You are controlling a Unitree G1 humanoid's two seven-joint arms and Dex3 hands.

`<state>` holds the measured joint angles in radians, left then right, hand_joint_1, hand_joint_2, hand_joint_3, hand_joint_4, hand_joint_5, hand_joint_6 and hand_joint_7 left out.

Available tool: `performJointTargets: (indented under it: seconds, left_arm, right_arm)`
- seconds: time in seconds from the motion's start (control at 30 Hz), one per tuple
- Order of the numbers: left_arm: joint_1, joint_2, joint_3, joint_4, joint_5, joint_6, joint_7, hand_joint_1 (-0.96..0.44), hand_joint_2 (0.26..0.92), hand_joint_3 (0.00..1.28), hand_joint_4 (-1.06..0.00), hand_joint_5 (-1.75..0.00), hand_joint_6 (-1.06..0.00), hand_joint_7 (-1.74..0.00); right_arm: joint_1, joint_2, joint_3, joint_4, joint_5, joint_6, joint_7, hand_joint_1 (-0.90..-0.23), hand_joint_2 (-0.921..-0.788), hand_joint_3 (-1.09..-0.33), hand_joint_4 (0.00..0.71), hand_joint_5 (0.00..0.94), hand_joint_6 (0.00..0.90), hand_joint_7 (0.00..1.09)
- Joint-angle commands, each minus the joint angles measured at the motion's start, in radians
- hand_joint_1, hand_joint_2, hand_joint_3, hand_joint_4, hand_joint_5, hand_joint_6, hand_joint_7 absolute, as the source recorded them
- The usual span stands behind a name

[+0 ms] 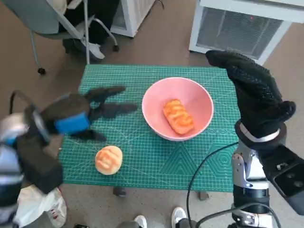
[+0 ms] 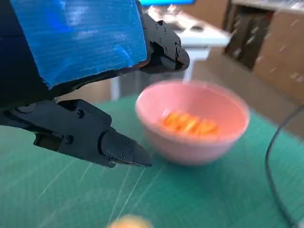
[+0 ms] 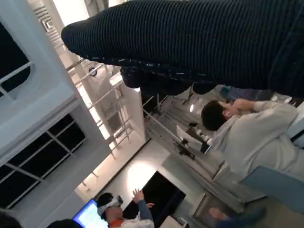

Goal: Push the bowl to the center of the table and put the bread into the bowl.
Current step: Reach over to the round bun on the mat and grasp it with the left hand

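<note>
Green cutting mat (image 1: 156, 161) on table, brown floor (image 1: 164, 40), white grille unit (image 1: 240, 28), both robot hands empty, fingers spread.

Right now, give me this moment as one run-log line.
bowl: on mat, holds one bread | second bread: on mat, outside bowl | left robot hand: open, empty | right robot hand: raised, empty

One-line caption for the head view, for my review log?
Pink bowl holding one bread; round bun on green mat; left hand open beside it.
</note>
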<state>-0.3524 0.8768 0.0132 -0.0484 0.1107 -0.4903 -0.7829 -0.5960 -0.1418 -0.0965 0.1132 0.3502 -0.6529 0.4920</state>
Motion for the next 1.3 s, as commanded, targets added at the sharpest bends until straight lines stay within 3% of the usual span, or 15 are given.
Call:
performJointTargets:
  seconds: [0.03,0.3,0.5,1.03,1.17,1.3]
  left_arm:
    - [0.113,0.058,0.055,-0.092,0.005,0.045,-0.013,-0.24,0.836,0.00,-0.24,-0.02,-0.41,-0.07]
    - [0.221,0.069,0.061,-0.158,0.037,0.108,-0.004,-0.27,0.846,0.01,-0.24,-0.01,-0.40,-0.06]
    - [0.242,0.050,0.025,-0.148,0.055,0.128,-0.006,-0.29,0.852,0.01,-0.24,0.00,-0.40,-0.05]
    - [0.139,-0.069,-0.165,0.098,0.176,0.146,0.025,-0.25,0.841,0.00,-0.24,0.00,-0.39,-0.04]
    - [0.113,-0.102,-0.194,0.165,0.207,0.142,0.053,-0.21,0.853,0.01,-0.29,-0.02,-0.41,-0.05]
    - [0.106,-0.124,-0.208,0.219,0.250,0.114,0.119,-0.16,0.879,0.01,-0.43,-0.05,-0.48,-0.12]
  right_arm:
    - [0.011,-0.002,0.003,0.012,0.009,0.016,0.005,-0.573,-0.921,-0.770,-0.001,0.499,-0.001,0.73]
    - [0.002,-0.002,0.006,0.023,0.025,0.036,0.017,-0.580,-0.921,-0.754,-0.001,0.497,-0.001,0.73]
    - [-0.002,0.001,0.006,0.023,0.041,0.058,0.026,-0.586,-0.921,-0.709,-0.001,0.497,-0.001,0.74]
    - [-0.005,-0.005,0.004,0.017,0.052,0.072,0.039,-0.596,-0.921,-0.695,-0.001,0.527,-0.001,0.78]
    - [-0.007,-0.007,0.002,0.019,0.040,0.060,0.039,-0.598,-0.921,-0.700,-0.001,0.532,-0.001,0.76]
    - [-0.007,-0.010,0.001,0.021,0.032,0.051,0.041,-0.598,-0.921,-0.711,-0.001,0.536,-0.001,0.75]
